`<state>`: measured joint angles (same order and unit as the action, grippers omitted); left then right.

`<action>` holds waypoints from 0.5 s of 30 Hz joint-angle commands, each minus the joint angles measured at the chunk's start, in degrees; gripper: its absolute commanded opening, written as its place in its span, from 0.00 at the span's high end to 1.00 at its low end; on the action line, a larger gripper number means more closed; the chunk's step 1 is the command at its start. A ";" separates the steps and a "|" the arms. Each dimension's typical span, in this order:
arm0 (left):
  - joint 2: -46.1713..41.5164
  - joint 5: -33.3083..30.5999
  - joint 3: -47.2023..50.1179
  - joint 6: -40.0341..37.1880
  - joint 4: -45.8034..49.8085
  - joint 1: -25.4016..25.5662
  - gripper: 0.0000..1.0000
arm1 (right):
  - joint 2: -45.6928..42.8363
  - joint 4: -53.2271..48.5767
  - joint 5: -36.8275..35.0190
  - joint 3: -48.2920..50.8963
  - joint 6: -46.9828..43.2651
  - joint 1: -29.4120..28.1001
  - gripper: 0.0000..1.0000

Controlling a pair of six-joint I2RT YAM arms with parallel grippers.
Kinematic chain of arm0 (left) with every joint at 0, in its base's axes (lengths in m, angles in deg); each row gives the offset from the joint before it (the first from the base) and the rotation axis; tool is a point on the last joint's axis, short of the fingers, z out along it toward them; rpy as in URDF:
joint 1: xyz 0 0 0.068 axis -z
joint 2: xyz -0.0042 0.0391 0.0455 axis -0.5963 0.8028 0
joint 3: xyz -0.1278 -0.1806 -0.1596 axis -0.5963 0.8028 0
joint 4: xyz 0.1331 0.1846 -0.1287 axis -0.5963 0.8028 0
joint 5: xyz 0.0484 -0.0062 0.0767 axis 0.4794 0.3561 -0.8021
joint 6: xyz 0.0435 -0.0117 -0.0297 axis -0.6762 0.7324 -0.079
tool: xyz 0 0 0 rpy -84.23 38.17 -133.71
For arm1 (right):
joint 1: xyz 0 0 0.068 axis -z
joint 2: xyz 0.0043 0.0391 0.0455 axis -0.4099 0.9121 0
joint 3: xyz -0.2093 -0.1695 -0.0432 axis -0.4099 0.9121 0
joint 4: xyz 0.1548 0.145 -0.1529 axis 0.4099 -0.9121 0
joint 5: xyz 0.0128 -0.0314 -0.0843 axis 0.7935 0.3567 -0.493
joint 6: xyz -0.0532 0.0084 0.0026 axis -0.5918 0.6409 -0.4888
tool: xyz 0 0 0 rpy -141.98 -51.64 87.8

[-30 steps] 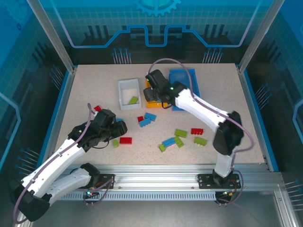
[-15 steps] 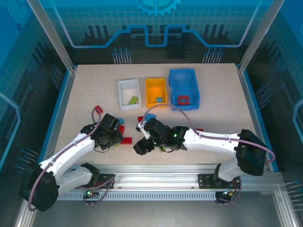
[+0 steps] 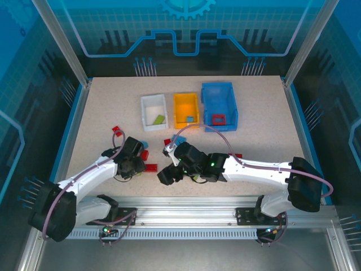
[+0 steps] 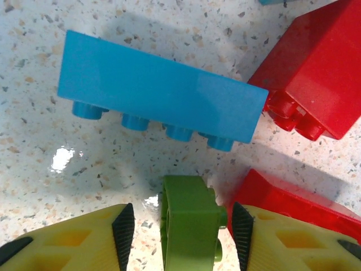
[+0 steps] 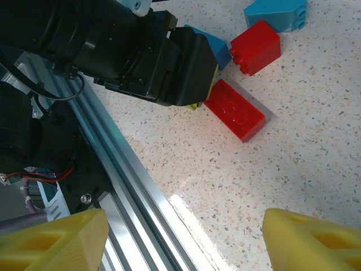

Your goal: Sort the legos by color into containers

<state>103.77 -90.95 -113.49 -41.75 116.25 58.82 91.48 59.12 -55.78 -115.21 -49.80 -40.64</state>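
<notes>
Left gripper (image 4: 179,226): jaws apart, straddling lime green brick (image 4: 189,223) on tabletop (image 4: 34,169), just beside light blue brick (image 4: 161,96).
Right gripper (image 5: 186,237): jaws wide apart, near red brick (image 5: 234,110).

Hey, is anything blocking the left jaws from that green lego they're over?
Nothing visible does: the green lego sits between the left gripper's jaws. A red brick lies close beside it, outside the jaws.

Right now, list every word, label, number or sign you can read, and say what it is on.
No readable text in any view.
Back panel: gear emblem and line graphics, no words.
Blue brick and red brick: any stud embossing is too blurred to read.
White bin, orange bin, blue bin: no labels visible.
</notes>
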 commanded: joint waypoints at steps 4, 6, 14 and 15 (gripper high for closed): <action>1.00 -0.68 1.69 -1.23 -2.52 -0.60 0.64 | -0.67 1.06 -1.17 0.12 1.41 -0.30 0.26; 0.99 -0.76 1.98 -1.45 -2.73 -0.68 0.70 | -0.72 0.99 -1.30 0.28 1.45 -0.22 0.26; -5.47 -2.41 -2.89 -3.04 3.92 -0.08 0.90 | -5.60 0.35 -7.04 1.02 2.45 0.65 0.29; -6.48 -2.22 -4.95 -3.41 5.01 -0.08 0.90 | -7.23 0.60 -8.87 1.50 2.65 1.01 0.29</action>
<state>100.97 -91.78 -113.54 -43.48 116.69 58.73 89.36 59.06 -59.50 -114.62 -48.43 -40.51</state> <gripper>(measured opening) 0.238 0.715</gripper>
